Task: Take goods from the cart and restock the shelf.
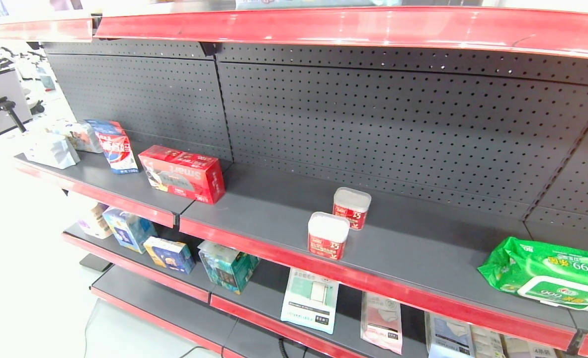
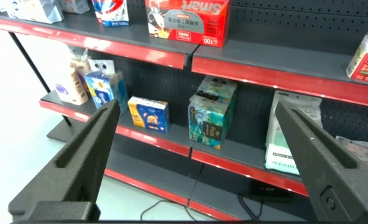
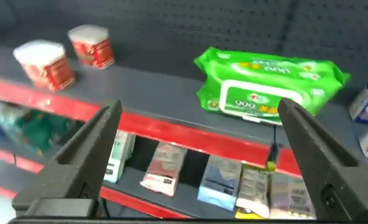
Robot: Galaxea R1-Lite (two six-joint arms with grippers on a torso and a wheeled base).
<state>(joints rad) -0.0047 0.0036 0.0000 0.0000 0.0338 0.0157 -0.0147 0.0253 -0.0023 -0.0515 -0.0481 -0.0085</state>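
Both arms' jaws gape wide and empty — the right gripper faces bare dark red-edged metal shelf beside the green plastic wipes pack.

Dark grey metal shelf w/ red front edges & pegboard back, several tiers. Middle tier, left to right:
- white plastic bag at far left end
- blue-red pouch, upright
- red rectangular carton, lying on long side, angled to the edge
- two small round tubs w/ white lids & red labels, upright near centre: front tub at the edge, rear tub just behind
- green soft wipes pack w/ white flap, flat, far right
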